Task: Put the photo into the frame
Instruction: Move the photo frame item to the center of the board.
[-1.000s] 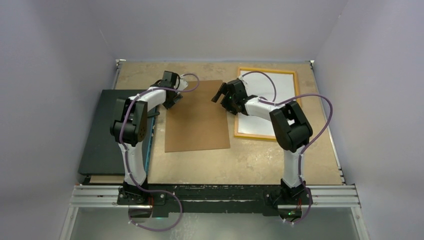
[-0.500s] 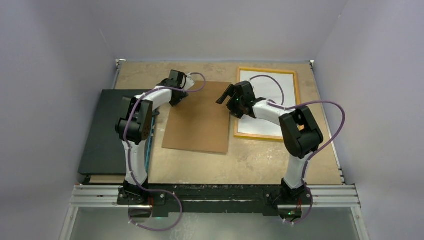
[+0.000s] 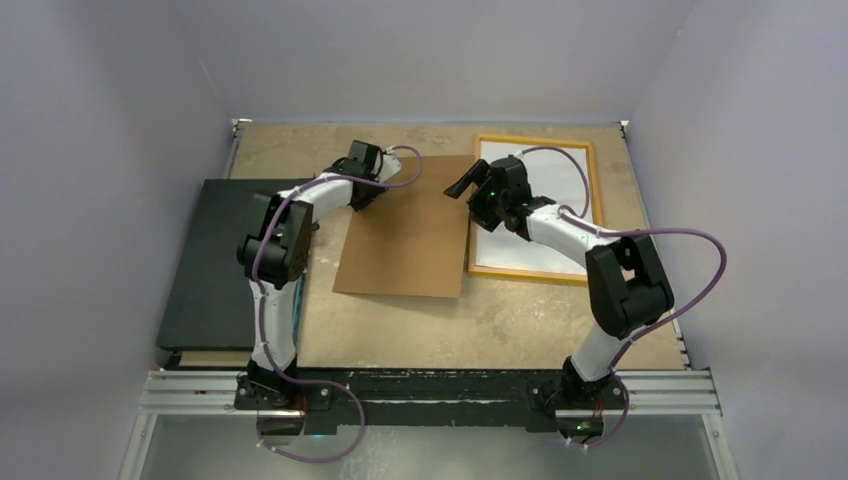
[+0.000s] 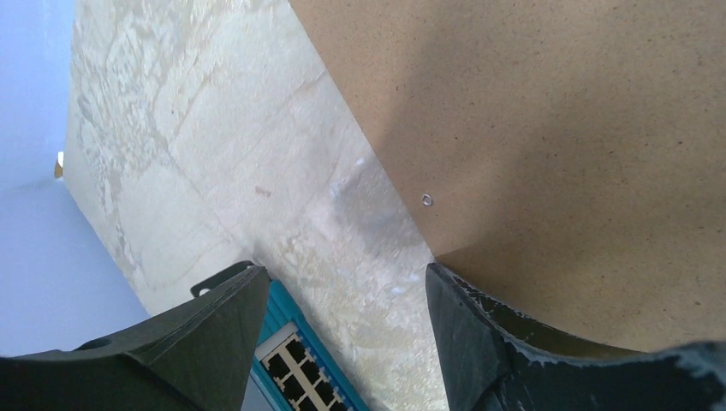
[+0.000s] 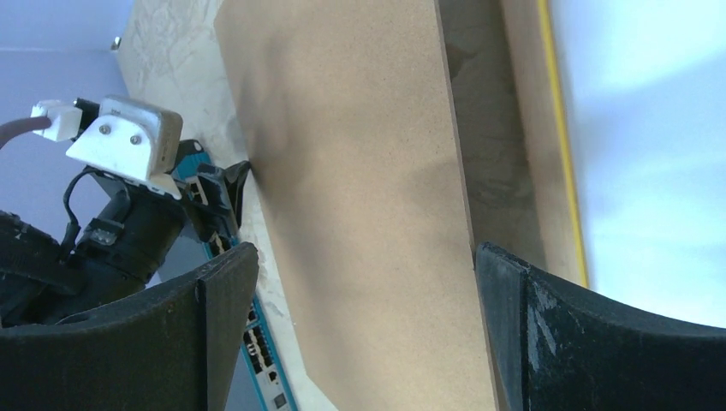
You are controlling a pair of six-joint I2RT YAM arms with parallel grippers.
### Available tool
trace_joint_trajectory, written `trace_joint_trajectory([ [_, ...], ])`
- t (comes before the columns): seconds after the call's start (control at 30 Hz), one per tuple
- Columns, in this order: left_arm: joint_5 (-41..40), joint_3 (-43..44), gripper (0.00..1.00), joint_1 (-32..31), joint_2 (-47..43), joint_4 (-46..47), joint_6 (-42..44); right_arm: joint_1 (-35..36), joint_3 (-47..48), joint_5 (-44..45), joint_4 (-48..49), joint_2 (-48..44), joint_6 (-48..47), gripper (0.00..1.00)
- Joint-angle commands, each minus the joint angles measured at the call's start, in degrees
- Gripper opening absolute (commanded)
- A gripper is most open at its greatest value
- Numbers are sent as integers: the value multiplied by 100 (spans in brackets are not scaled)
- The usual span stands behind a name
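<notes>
My right pincer [image 5: 366, 257] hangs released, jaws wide, over the gap of bench [image 3: 500, 330] between the brown backing board [image 3: 405, 235] and the frame [image 3: 535, 140]. My left pincer [image 4: 342, 287] is released too, at the board's far left corner. The photo [image 3: 505, 250] lies white side up inside the frame. I judge it light, floppy and easily creased, so I'd pinch a free edge gently.

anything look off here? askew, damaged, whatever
The brown backing board lies crooked, not square with the frame. Its right edge runs right up to the frame's left rail. The right wrist view shows a dark shadow under that edge, so it may be lifted there. No damage visible.
</notes>
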Motion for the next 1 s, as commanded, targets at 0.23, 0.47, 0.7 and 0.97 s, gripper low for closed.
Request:
trace_joint_trajectory([
  [0.23, 1922, -273, 67, -847, 644, -745, -723, -440, -652, -654, 740, -625, 409, 97],
  [0.47, 1798, -334, 67, -899, 582, -695, -820, -776, -976, -792, 728, -634, 197, 97],
  [0.7, 1646, -466, 66, -821, 458, -678, -850, -947, -886, -630, 209, -444, -603, 95],
  [0.97, 2124, -249, 75, -333, 29, -1066, -1184, -957, -714, -95, -376, -563, -1451, 96],
])
